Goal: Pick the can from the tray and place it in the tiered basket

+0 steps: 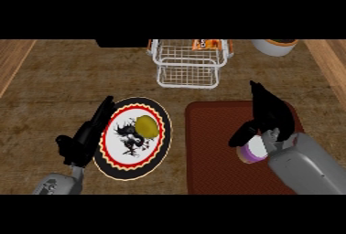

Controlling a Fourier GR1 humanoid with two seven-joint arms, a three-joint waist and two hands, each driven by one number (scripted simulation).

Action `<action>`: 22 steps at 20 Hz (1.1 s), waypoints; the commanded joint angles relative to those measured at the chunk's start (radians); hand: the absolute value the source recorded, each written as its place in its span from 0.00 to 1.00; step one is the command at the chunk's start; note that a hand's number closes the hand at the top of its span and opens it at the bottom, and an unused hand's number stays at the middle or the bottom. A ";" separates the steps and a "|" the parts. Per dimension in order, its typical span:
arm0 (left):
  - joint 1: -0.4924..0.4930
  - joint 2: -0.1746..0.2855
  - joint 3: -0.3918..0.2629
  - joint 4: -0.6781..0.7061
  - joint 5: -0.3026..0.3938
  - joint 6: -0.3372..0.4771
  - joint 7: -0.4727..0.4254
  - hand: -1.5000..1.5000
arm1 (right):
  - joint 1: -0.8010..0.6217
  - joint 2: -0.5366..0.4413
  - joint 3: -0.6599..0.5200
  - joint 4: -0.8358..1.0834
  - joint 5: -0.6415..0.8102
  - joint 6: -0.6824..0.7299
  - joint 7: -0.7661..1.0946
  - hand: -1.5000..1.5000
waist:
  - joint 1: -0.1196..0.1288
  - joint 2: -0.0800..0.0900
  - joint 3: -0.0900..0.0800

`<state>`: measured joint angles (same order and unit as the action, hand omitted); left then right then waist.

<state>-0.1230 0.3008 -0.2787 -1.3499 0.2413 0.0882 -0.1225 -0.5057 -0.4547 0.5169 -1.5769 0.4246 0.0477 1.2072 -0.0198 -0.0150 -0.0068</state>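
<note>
One can (254, 151) standing on tray (213, 151)

Light falls soft and even from above, moderate rather than bright. The brown surface (67, 91) is evenly lit, with no glare and no hard-edged shadows. The white centre of the plate (144, 104) and the white wire basket (188, 77) are the brightest things in view. The red tray (209, 155) looks dark and matt. The black left hand (81, 141) and right hand (270, 114) show almost no shading. The grey right forearm (307, 167) carries a pale sheen on top, and the can (253, 151) shows pale beneath the right hand.
</note>
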 commanded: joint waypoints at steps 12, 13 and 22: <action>-0.001 -0.003 0.023 -0.002 0.011 -0.027 0.005 0.50 | 0.129 0.099 -0.045 0.013 0.158 0.121 0.280 0.00 | 0.000 0.006 0.004; -0.001 -0.024 0.002 0.027 -0.026 -0.005 -0.022 0.50 | 0.107 0.136 -0.056 0.049 0.174 0.118 0.280 0.00 | 0.006 0.010 0.004; -0.014 -0.017 0.036 0.008 -0.012 -0.025 -0.001 0.50 | 0.253 0.191 -0.088 -0.038 0.305 0.119 0.280 0.00 | 0.000 0.008 0.005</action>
<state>-0.1338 0.2882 -0.2508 -1.3379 0.2295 0.0643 -0.1237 -0.2980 -0.3090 0.4291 -1.5703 0.6736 0.1221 1.2496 -0.0141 -0.0054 -0.0020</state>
